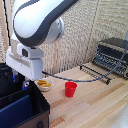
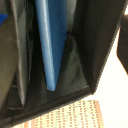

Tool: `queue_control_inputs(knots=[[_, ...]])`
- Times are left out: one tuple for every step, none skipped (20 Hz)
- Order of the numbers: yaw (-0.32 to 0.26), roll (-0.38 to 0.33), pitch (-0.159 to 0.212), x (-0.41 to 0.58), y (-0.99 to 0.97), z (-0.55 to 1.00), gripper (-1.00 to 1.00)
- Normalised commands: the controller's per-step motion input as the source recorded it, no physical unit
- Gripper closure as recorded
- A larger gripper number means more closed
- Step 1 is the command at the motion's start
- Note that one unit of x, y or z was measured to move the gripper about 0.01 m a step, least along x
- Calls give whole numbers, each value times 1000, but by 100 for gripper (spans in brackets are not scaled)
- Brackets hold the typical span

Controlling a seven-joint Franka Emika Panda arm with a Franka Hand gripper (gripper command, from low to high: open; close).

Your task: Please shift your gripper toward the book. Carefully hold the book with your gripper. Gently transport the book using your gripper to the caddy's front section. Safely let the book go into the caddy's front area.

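My gripper [image 1: 20, 82] hangs just above the black caddy [image 1: 39, 109] at the exterior view's lower left. In the wrist view the navy-blue book [image 2: 51, 45] stands on edge inside one caddy [image 2: 87, 55] compartment, next to a black divider wall. One blue fingertip [image 2: 2, 18] shows at one edge of that view, and a dark blurred shape at the opposite edge looks like the other finger. The fingers sit wide apart and neither touches the book, so the gripper is open. A blue surface [image 1: 14, 111] that looks like the book shows inside the caddy in the exterior view.
A red cup [image 1: 70, 89] and a small white bowl [image 1: 44, 84] with something yellow stand on the wooden table beside the caddy. A wire rack [image 1: 96, 73] lies further back. A black-and-silver toaster oven [image 1: 113, 55] is at the exterior view's right.
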Motion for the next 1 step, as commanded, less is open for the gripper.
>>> queue_control_inputs(knots=[[94, 29, 43, 140, -146, 306, -100]])
